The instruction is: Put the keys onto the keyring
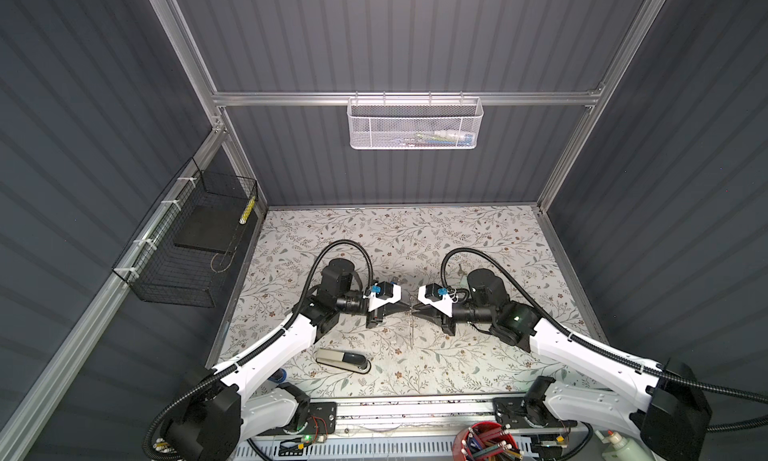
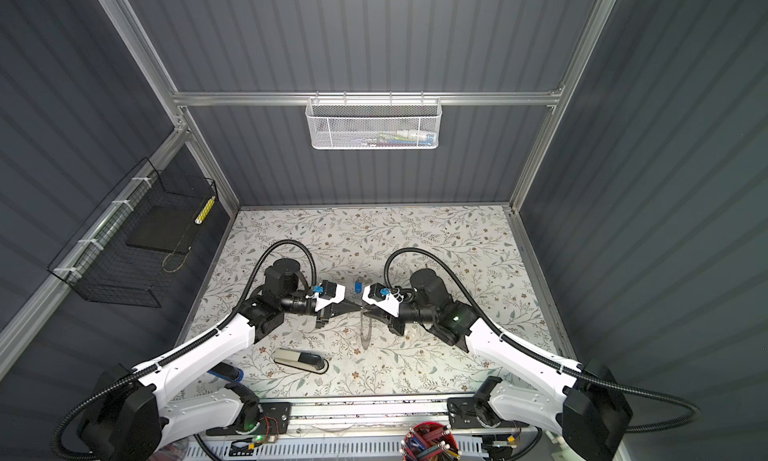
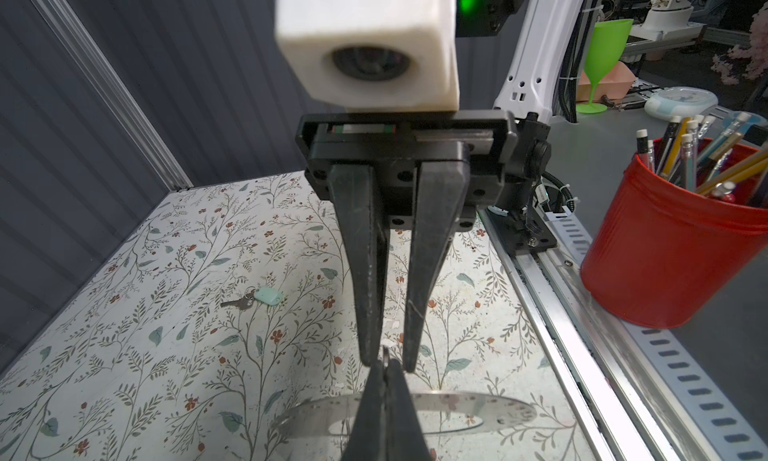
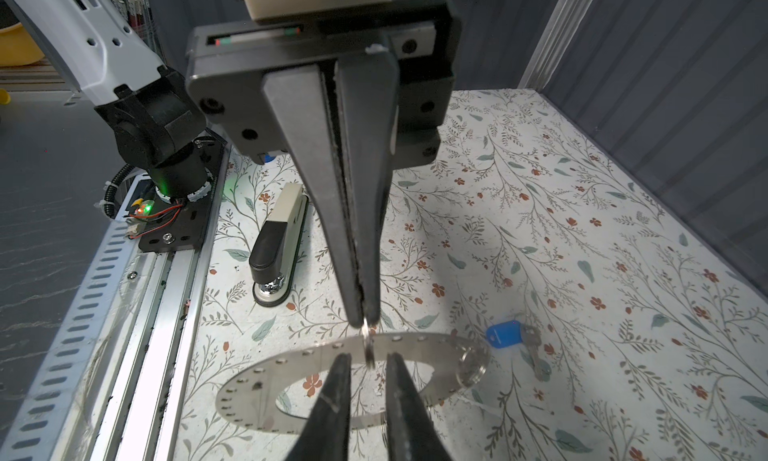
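Arms inward, left claw meeting right claw

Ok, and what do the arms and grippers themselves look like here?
The left arm and right arm have white shells with black joints and black corrugated cables looping alongside. The left gripper and right gripper have black bodies and long, tapering dark fingers, each carrying a white camera housing.
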Controlling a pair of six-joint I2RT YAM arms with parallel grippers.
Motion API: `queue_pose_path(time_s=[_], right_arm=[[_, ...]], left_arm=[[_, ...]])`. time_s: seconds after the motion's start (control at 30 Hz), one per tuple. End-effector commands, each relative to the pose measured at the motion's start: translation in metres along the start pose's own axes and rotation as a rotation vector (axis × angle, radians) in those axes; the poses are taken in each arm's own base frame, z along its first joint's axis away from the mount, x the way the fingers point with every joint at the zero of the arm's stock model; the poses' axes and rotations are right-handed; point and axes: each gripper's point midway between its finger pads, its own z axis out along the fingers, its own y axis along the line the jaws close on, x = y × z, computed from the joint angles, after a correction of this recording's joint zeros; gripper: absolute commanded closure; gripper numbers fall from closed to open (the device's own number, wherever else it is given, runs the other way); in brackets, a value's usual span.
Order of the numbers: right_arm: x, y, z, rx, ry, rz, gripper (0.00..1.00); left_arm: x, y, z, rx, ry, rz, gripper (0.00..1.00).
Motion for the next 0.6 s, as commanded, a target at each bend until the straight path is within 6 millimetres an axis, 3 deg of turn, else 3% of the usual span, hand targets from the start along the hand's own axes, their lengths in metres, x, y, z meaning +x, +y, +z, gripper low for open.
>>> queue_pose_path(time_s=[0.0, 0.17, 0.47, 0.57], right_arm=[[-0.0171, -0.0020, -0.0023, -0.004, -0.040, -0.008, 0.81], [-0.0167, -0.0022, -0.0026, -0.002, -0.038, -0.007, 0.79], [-0.0136, 0.0013, -0.0012, -0.023, -0.029, 0.001, 0.94], [-0.0135, 0.0003, -0.0008, -0.018, -0.037, 0.009, 0.96]], left_arm=[[-0.0150, 0.0012, -0.0002, 0.007, -0.020, 0.055, 1.00], [-0.0148, 0.0007, -0.0001, 0.010, -0.013, 0.058, 1.00], [-0.0161, 0.0019, 0.0004, 0.004, -0.014, 0.064, 1.00], [-0.0156, 0.0067, -0.0003, -0.026, -0.010, 0.046, 0.81]])
